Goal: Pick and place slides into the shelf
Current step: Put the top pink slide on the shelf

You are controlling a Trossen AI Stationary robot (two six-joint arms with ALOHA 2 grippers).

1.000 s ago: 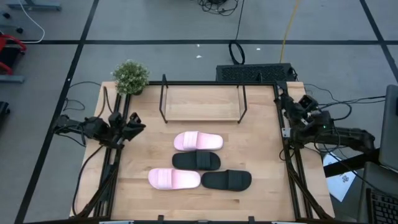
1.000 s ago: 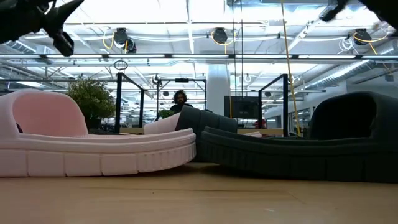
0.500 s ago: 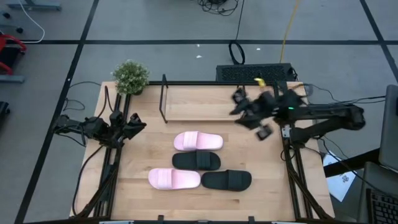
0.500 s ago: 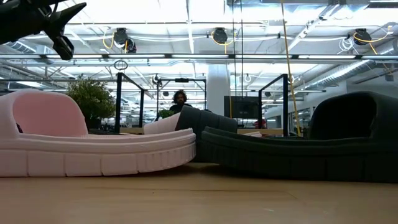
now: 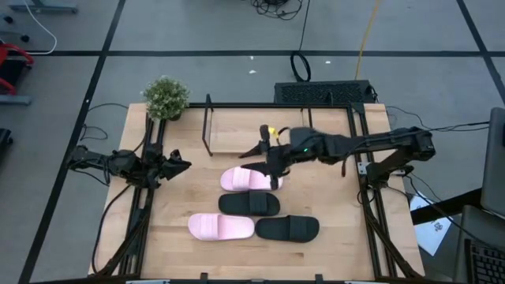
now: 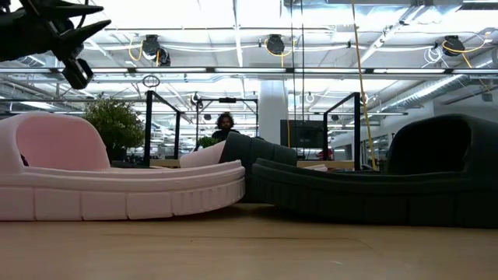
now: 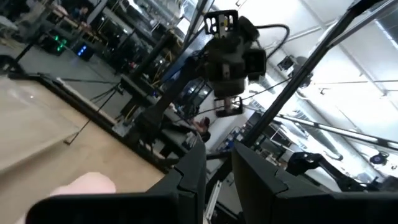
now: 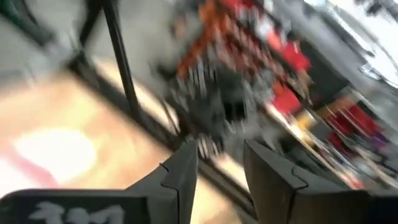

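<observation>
Above the rear pink slide [image 5: 251, 179], right hand [image 5: 268, 160] hovers, fingers parted, empty.

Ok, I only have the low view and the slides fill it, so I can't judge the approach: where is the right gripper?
Observer: The right gripper is out over the table, above the far pink slide, at the end nearer the right arm's base and just in front of the shelf.
Operator: Is it holding anything?
Observer: No. The right wrist view shows its fingers apart with nothing between them.
Operator: And the left one?
Observer: The left gripper waits by the table's left edge, apart from all four slides.
</observation>
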